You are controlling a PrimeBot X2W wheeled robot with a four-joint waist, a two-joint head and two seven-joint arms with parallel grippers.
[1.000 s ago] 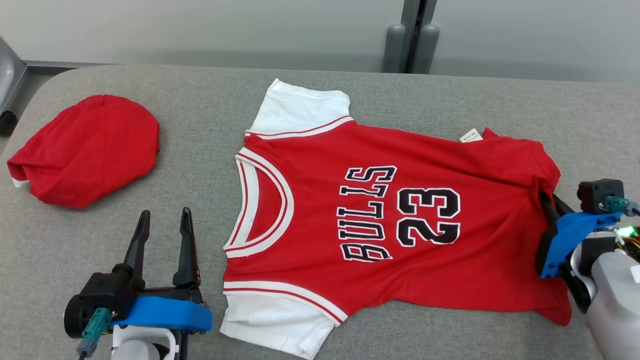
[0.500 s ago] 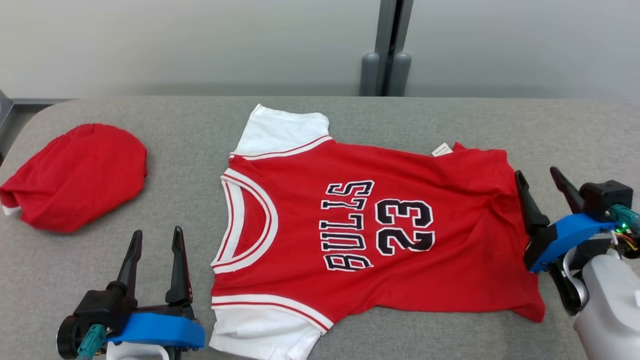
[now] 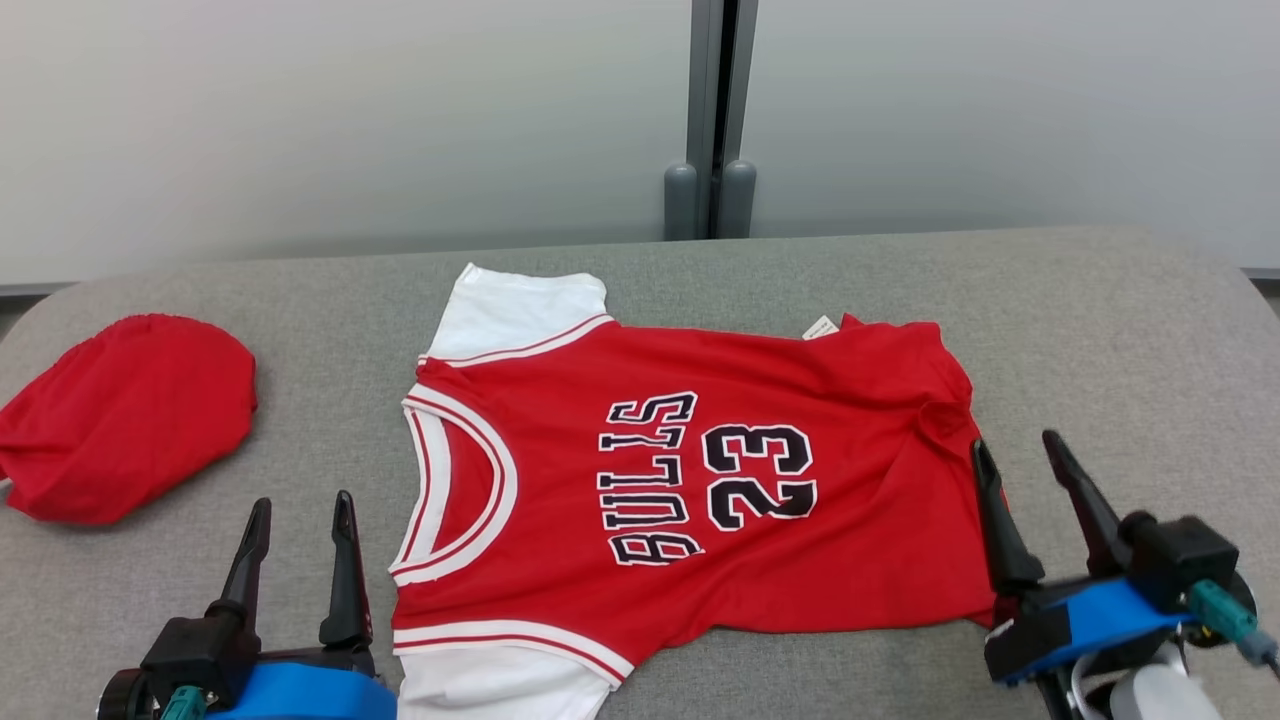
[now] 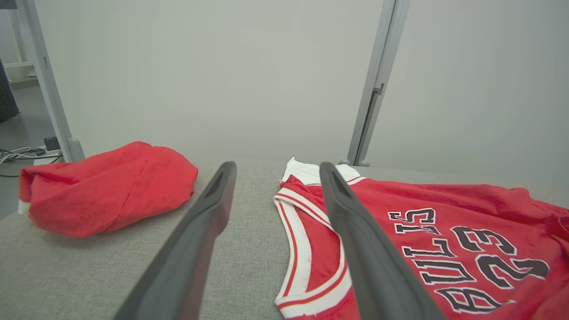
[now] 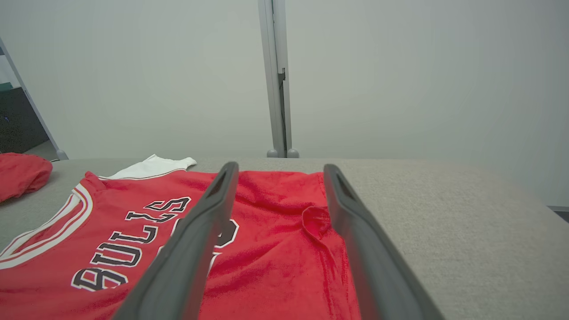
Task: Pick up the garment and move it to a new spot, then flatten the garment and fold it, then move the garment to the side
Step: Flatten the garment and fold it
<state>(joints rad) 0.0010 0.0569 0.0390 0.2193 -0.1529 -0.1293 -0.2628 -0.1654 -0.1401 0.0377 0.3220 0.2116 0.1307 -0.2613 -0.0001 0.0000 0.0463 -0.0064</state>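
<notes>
Jersey [image 3: 700,480] lies mid table [image 3: 1120,320], hem puckered | your right gripper [image 3: 1015,443] hovers wide there, likely to smooth | left gripper [image 3: 302,502] wide, empty, by collar.

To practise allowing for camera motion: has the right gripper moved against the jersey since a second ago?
Yes. The right gripper has let go of the jersey at its hem and drawn back towards the robot, fingers open.
</notes>
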